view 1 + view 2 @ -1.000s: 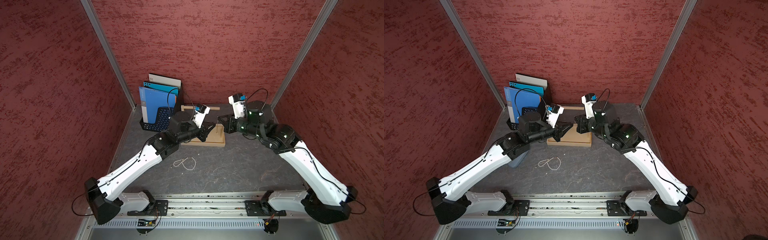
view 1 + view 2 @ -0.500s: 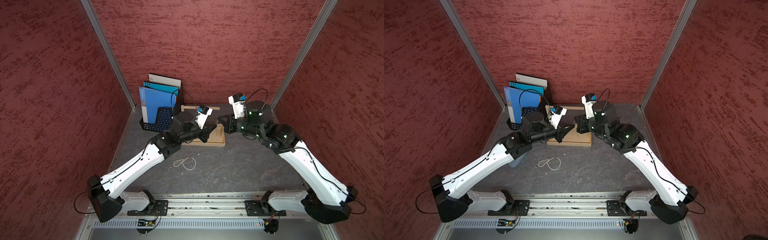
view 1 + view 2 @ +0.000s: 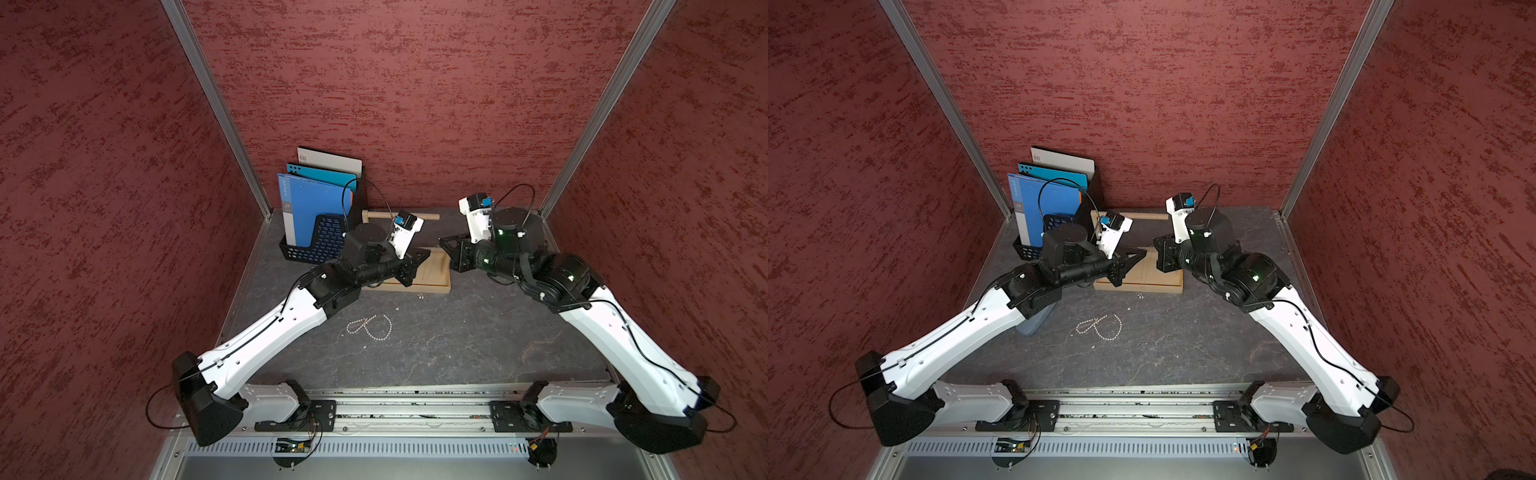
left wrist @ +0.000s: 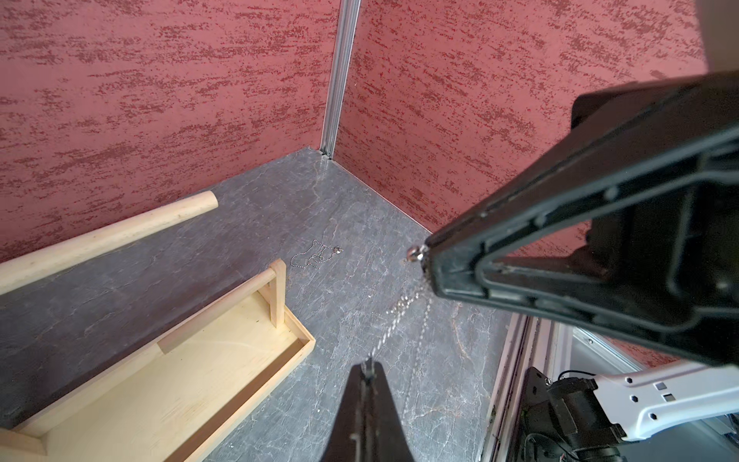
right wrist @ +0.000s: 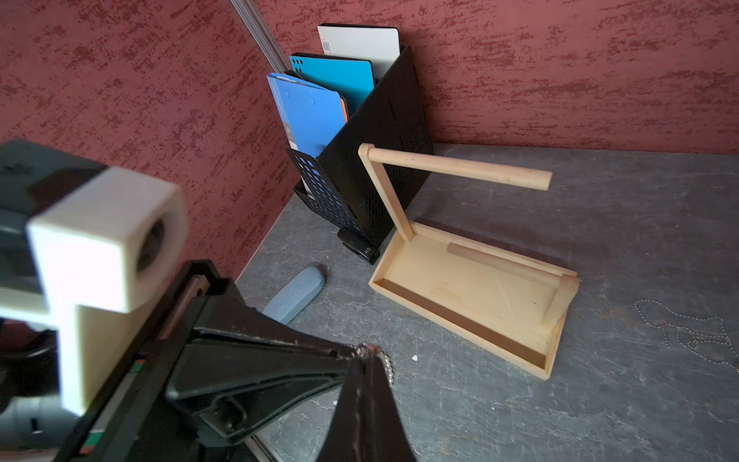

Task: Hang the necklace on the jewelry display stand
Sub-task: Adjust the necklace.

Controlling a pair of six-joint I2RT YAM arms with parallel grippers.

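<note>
A thin silver necklace (image 4: 400,308) hangs stretched between my two grippers, above the table beside the stand's tray. My left gripper (image 4: 368,366) is shut on one end of the chain. My right gripper (image 5: 368,352) is shut on the other end, near the clasp (image 4: 414,253). In both top views the two tips nearly meet, left gripper (image 3: 428,254) and right gripper (image 3: 441,241). The jewelry display stand (image 5: 460,288) is pale wood, with a long dowel arm (image 5: 460,168) on its tall post and a short arm (image 4: 224,308) lower down. Both arms are bare.
A black mesh file rack (image 3: 316,245) with blue folders stands left of the stand. A beaded chain (image 3: 370,328) lies on the table in front. Another fine chain (image 4: 316,256) lies past the stand's short post. A grey-blue pad (image 5: 296,296) and a black stapler (image 5: 360,248) lie by the rack.
My left gripper has closed on the chain. The right arm has stayed in place.
</note>
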